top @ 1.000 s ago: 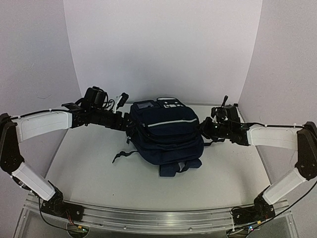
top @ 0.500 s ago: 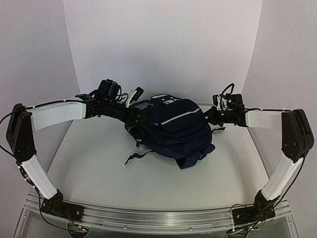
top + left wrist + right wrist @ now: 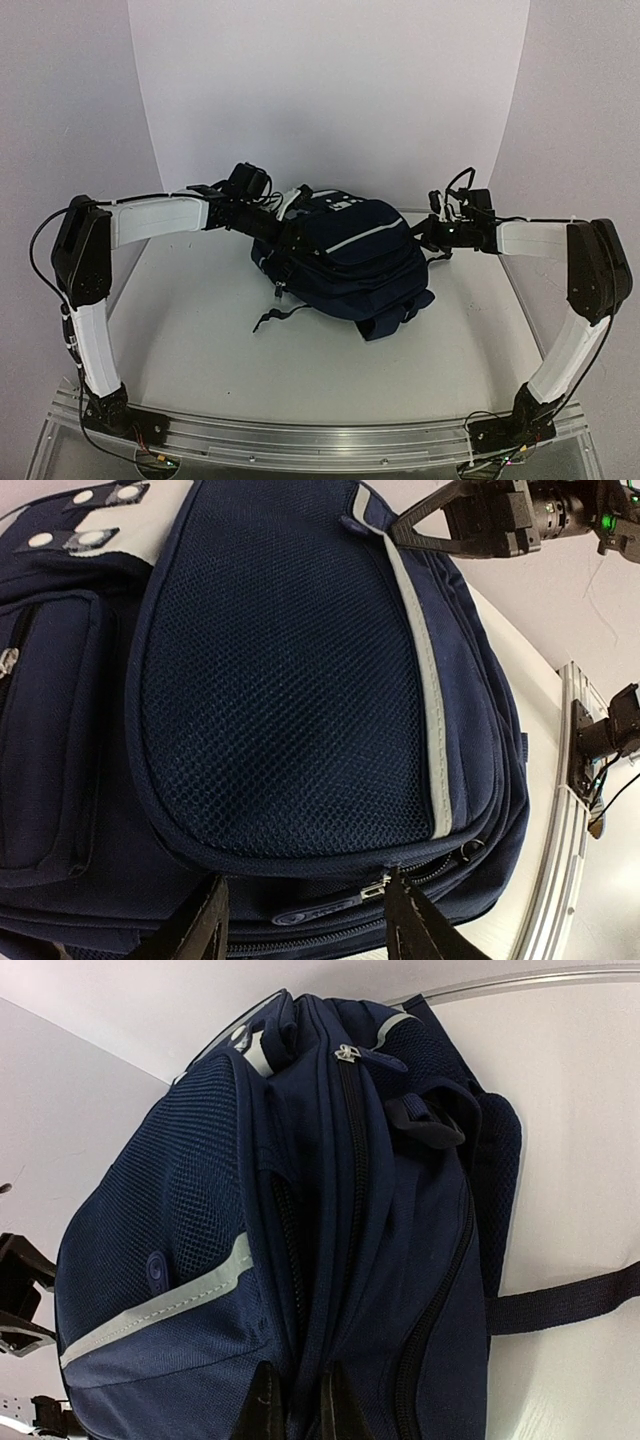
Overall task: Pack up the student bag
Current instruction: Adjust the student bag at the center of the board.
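Observation:
The student bag [image 3: 345, 260], navy with a pale stripe, lies on the table, tilted up toward the right. My left gripper [image 3: 290, 205] is at the bag's upper left edge. In the left wrist view the left gripper [image 3: 305, 925] is open over the bag [image 3: 280, 680], and a zipper pull [image 3: 330, 908] lies between its fingers, close to the right one. My right gripper [image 3: 425, 238] is at the bag's right side. In the right wrist view the right gripper [image 3: 297, 1410] is shut on a fold of the bag [image 3: 350, 1210] beside a zip.
The bag's straps [image 3: 275, 315] trail onto the white table [image 3: 180, 330] toward the front. A metal rail [image 3: 300, 435] with both arm bases runs along the near edge. A curved white backdrop closes off the back and sides.
The bag has shifted right and tipped up on its right side. My left arm has swung right over the bag's top edge and its jaws have narrowed. The right arm moved level early, then held still.

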`<act>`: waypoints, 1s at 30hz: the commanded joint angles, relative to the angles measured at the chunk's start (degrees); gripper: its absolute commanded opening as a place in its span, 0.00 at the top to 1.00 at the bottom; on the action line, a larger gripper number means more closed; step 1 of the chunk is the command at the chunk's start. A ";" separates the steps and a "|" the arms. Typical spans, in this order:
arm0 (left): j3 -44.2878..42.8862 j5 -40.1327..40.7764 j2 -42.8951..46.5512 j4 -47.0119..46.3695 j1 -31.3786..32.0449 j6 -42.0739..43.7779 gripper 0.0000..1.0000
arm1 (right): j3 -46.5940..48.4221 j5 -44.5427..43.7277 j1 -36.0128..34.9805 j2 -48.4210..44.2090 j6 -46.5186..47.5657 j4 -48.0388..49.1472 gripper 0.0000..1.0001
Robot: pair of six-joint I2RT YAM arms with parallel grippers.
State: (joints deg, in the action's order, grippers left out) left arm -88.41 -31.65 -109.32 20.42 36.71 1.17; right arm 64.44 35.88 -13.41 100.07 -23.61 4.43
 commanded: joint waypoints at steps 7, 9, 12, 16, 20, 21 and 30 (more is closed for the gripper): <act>-1.68 -9.81 -0.07 2.16 -0.06 -2.75 0.50 | 2.13 0.69 -0.02 1.74 3.04 -3.99 1.00; -0.74 -12.91 0.60 1.57 -0.06 -3.91 0.51 | 2.26 0.64 -0.01 1.87 3.04 -4.07 1.00; 0.09 -18.41 1.56 1.15 -0.07 -6.16 0.56 | 2.27 0.49 -0.01 1.89 3.04 -4.08 1.00; 4.84 -23.23 5.36 -4.68 -0.06 -10.22 0.60 | 2.22 0.42 -0.04 1.99 2.96 -4.16 1.00; 8.08 -23.76 7.93 -8.26 -0.06 -12.25 0.60 | 2.10 0.38 0.00 2.14 2.76 -4.17 1.00; 8.12 -20.81 8.20 -6.98 -0.12 -11.12 0.59 | 2.10 0.41 0.00 2.11 2.71 -4.17 1.00; 8.53 5.56 10.72 -6.45 0.10 -1.14 0.52 | 1.65 0.29 0.01 0.84 2.69 -4.28 1.00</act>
State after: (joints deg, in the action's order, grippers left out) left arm -79.33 -38.45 -101.45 15.99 36.71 -5.80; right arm 65.65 36.47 -13.23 100.44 -23.16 2.70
